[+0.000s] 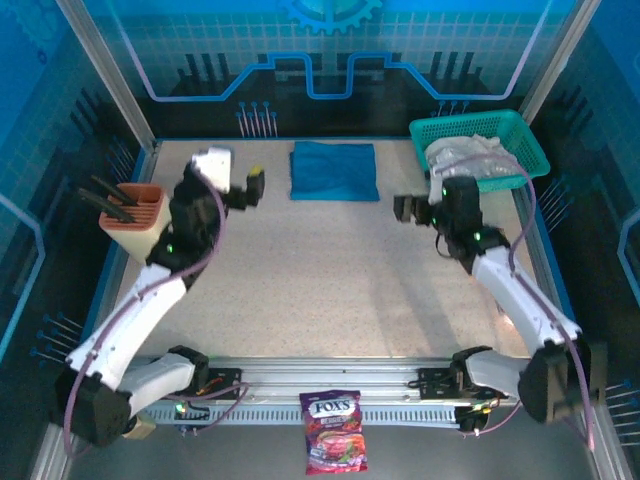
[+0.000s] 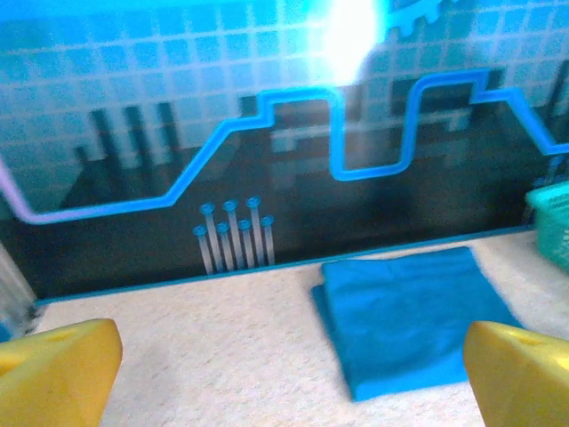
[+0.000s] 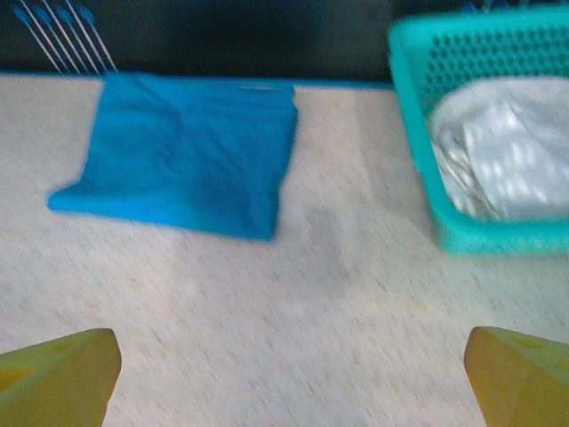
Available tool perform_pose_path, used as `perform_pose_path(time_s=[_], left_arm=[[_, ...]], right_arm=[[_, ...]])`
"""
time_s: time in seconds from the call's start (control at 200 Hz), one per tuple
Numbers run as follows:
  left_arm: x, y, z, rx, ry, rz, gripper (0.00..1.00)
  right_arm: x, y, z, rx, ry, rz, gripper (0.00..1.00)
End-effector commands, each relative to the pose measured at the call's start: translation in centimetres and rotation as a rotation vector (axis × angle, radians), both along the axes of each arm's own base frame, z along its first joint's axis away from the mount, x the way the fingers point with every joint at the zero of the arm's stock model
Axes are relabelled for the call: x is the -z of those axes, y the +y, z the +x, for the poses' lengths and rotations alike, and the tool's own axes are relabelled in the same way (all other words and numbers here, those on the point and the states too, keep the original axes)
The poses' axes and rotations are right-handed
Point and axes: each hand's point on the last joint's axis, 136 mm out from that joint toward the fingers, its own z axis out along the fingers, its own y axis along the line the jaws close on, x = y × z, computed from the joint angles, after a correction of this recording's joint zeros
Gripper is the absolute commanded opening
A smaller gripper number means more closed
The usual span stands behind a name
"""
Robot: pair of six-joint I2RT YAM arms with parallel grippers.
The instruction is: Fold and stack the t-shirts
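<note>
From the top view, the teal-blue t-shirt (image 1: 334,171) is lying folded into a neat rectangle at the far middle of the table (image 1: 330,290), flat and apart from both arms. The white t-shirt (image 1: 465,155) is sitting crumpled inside the teal-green mesh basket (image 1: 520,140) at the far right corner. The left gripper (image 1: 250,190) is hanging just left of the blue shirt, and the right gripper (image 1: 405,210) is hovering below the basket; neither is touching cloth. An orange holder (image 1: 135,215) is standing at the left edge, and a candy bag (image 1: 333,430) is lying in front of the arm bases

In the left wrist view, the yellow fingertips (image 2: 53,374) are standing wide apart at the frame's lower corners with nothing between them; the folded blue shirt is lying ahead, slightly to the right

In the right wrist view, that gripper's fingertips (image 3: 520,374) are likewise spread wide and gripping nothing, with the blue shirt lying ahead to the left and the white shirt bunched in the basket to the right
</note>
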Motion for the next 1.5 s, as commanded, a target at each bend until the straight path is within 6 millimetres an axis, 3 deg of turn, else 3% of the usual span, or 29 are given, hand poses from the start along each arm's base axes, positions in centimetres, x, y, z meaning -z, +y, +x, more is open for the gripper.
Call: perform_pose_path(time_s=[0.0,0.115,0.23,0.33,0.45,0.52,0.596,0.646,0.716,0.816,0.881,1.491], left_arm=[[3.7,5.0,-2.2,-0.195,-0.08,-0.012,0.99],[9.0,7.8,-4.4,-0.3,-0.063,-0.04,0.99],[12.5,8.7,-4.1,-0.307,-0.039,-0.073,0.99],[14.9,8.1,-2.4,-0.255,0.004,-0.06,0.99],[18.5,7.2,-0.4,-0.204,0.07,-0.036,0.99],[19.6,6.4,0.4,-0.152,0.067,-0.059,0.99],[21.4,5.6,1.3,-0.104,0.089,-0.044,0.99],[21.7,5.3,1.9,-0.093,0.093,-0.021,0.99],[22.4,5.5,2.6,-0.077,0.184,-0.065,0.99],[22.7,6.3,3.2,-0.073,0.221,-0.119,0.99],[22.7,6.3,3.2,-0.068,0.223,-0.126,0.99],[22.7,6.3,3.2,-0.063,0.222,-0.128,0.99]], right_arm=[[0.8,-3.4,-1.3,0.105,-0.169,-0.098,1.0],[4.1,-5.0,-3.2,0.129,-0.204,-0.11,1.0],[6.6,-5.4,-3.1,0.121,-0.218,-0.139,1.0],[8.8,-5.3,-2.5,0.106,-0.246,-0.163,1.0],[8.1,-4.0,-1.1,0.051,-0.34,-0.164,1.0],[8.1,-3.0,-0.3,-0.001,-0.396,-0.17,1.0],[10.5,-2.6,0.6,-0.025,-0.372,-0.183,1.0],[10.2,-2.9,1.1,0.015,-0.415,-0.213,1.0],[11.2,-3.1,1.4,0.008,-0.318,-0.195,1.0],[12.0,-4.2,3.6,0.008,-0.194,-0.108,1.0],[11.8,-4.8,3.4,-0.003,-0.212,-0.049,1.0],[11.8,-4.7,3.4,0.005,-0.208,-0.076,1.0]])
